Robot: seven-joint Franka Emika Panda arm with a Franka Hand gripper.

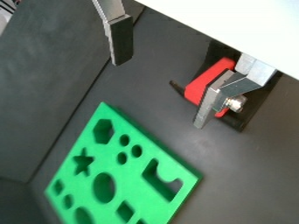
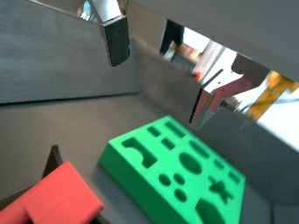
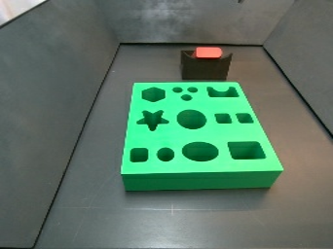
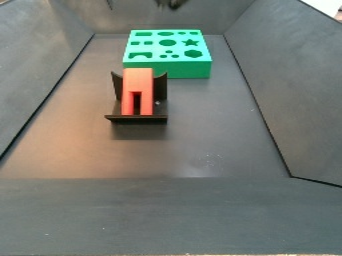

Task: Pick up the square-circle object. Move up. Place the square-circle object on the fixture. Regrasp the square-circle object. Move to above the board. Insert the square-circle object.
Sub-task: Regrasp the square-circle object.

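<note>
The pincer (image 1: 163,83) hangs open and empty above the square-circle object (image 4: 138,89), which rests in the fixture (image 4: 136,116); the object looks light, stiff and rather smooth, so its flat square sides seem best to grip.

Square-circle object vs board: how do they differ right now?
Colour: the square-circle object is red; the board is bright green.
Size: the object is far smaller than the board.
Pose: the object sits in the fixture; the board lies flat on the dark floor.
Surface: the object looks plain; the board has many shaped cut-outs.
Shared: the gripper, jaws apart, touches neither.
</note>
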